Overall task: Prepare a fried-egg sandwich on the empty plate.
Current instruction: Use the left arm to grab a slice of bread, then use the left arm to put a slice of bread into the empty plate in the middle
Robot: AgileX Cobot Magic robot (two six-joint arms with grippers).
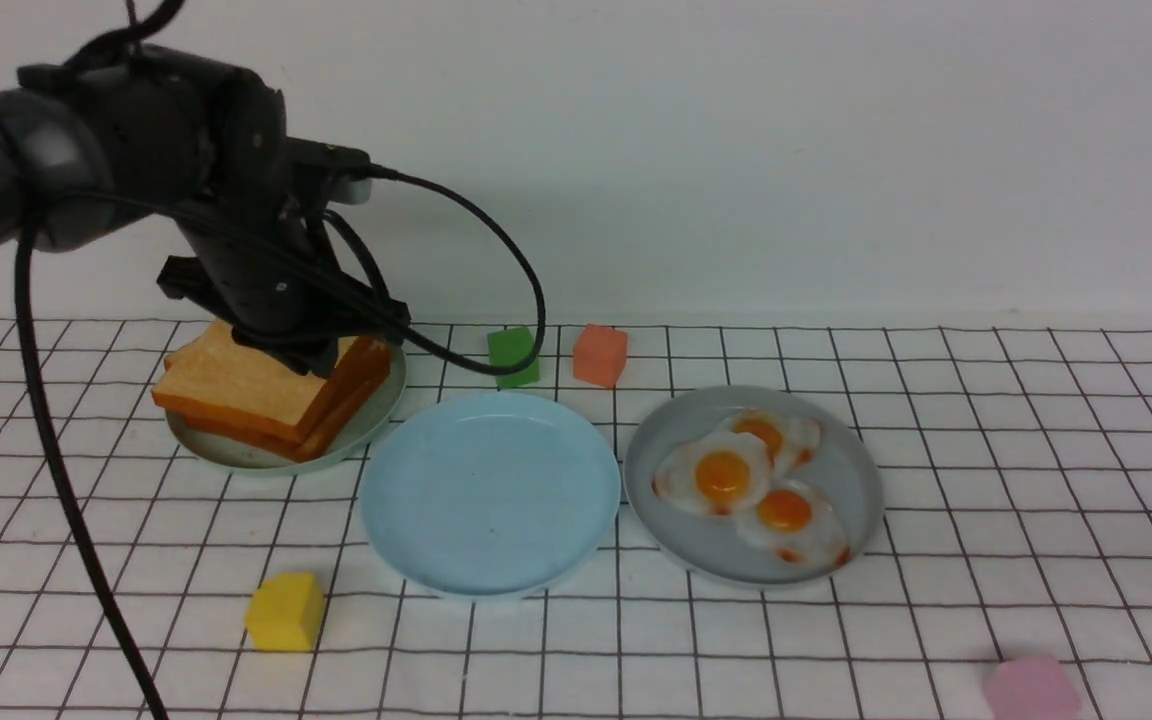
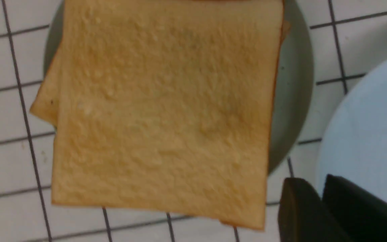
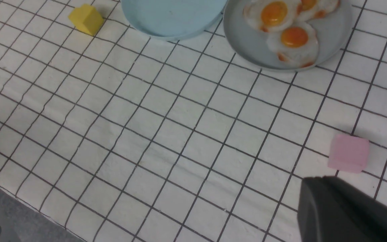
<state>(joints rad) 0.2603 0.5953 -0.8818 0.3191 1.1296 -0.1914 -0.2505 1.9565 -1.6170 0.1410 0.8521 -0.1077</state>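
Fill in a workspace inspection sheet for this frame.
Surface: white grid cloth.
Job's things: sky-blue plate empty; toast stack on pale green plate; three fried eggs on grey plate; no sandwich yet.
Clutter: green block, orange block, yellow block, pink block, all off the plates.
Grippers: left gripper over the toast stack, jaws unclear; right gripper shut, over bare cloth.
Cables: black cable loops beside the toast.
Surroundings: plain white wall.

Left arm [image 1: 186, 170]: black housing, grey rounded joint; thick black cables [image 1: 526, 270] are routed off it. Left hand [image 2: 311, 188] fingers [image 2: 301, 215] are finished matt dark.
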